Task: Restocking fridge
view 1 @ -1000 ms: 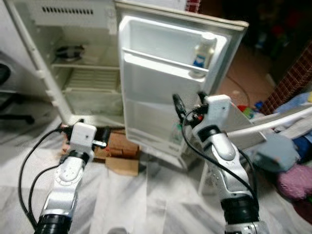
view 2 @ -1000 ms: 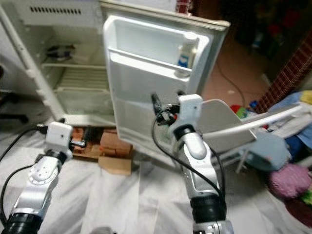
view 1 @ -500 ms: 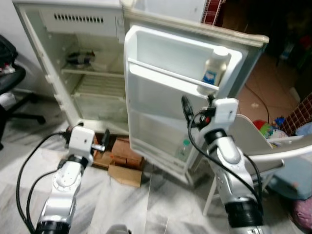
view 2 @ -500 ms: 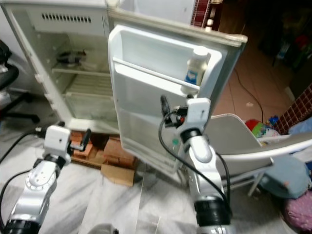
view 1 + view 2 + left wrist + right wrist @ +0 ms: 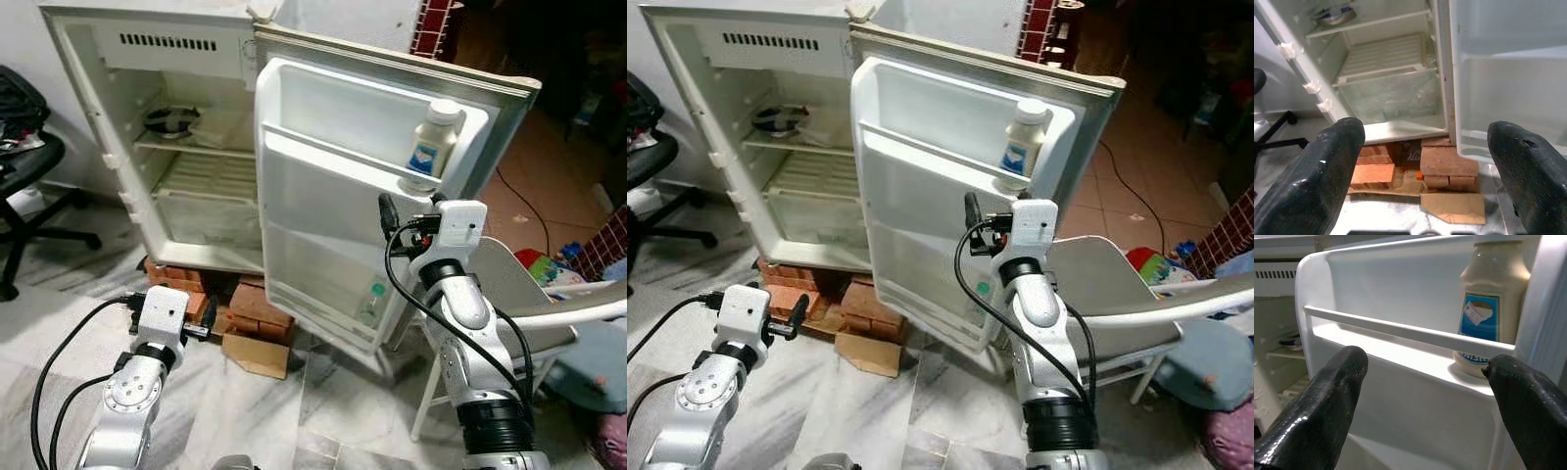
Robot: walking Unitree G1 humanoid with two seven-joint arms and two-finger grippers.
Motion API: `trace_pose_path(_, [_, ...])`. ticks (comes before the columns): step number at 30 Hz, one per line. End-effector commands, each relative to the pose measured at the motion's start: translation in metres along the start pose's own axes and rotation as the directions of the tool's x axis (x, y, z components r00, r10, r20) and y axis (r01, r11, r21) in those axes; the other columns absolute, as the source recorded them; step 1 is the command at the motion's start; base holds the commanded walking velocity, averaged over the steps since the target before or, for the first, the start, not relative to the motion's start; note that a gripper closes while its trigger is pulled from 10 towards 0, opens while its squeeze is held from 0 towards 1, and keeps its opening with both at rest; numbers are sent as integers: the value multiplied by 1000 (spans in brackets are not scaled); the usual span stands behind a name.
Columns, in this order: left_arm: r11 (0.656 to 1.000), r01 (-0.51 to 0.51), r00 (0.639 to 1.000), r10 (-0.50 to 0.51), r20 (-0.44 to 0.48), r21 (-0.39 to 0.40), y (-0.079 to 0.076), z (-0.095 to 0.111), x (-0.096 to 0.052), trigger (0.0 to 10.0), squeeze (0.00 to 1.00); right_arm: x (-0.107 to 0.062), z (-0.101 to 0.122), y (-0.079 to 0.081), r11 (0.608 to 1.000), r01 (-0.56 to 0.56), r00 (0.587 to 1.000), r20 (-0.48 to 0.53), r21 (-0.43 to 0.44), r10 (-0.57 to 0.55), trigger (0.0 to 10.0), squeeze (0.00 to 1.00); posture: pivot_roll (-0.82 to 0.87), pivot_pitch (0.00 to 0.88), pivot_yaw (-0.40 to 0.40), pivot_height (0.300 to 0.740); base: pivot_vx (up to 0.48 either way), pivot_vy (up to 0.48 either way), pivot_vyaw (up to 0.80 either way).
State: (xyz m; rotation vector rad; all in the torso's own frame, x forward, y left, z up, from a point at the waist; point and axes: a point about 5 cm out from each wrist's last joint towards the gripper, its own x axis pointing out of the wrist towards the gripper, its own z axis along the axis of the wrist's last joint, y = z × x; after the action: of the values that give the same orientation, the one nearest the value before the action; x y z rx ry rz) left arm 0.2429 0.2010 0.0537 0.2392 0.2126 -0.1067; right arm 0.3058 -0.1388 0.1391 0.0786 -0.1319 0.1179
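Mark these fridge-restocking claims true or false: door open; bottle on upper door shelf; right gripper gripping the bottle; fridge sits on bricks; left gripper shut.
1. The fridge door stands open. True.
2. A bottle stands on the upper door shelf. True.
3. The right gripper grips the bottle. False: it is open, short of the shelf.
4. The fridge rests on bricks. True.
5. The left gripper is shut. False: its fingers are spread apart.

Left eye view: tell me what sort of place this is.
Probably a lived-in home: a small open fridge propped on bricks, an office chair beside it, and a white plastic chair.
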Motion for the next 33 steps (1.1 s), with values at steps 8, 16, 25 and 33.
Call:
trace_pose_path(8, [1000,11,1000,-11,1,-8,0,5,-2,10000,0,3,-11,-6,993,102,990,-87,-62,-107,10000,0,124,0,-36,740,0,0,0])
trace_pose_path(16, [999,30,999,-30,-31,-22,-5,1,-10,10000,0,8,-22,-12,980,172,969,-163,-95,-186,10000,0,137,0,-42,740,0,0,0])
trace_pose_path(25, [998,54,996,-55,-72,-26,-9,-5,-27,10000,0,31,-29,-16,958,225,939,-223,-176,-261,10000,0,177,9,-51,740,0,0,0])
trace_pose_path(33, [999,44,995,-45,-91,-21,-5,-6,-34,10000,0,48,-23,-19,933,256,925,-215,-252,-312,10000,0,202,26,-59,740,0,0,0])
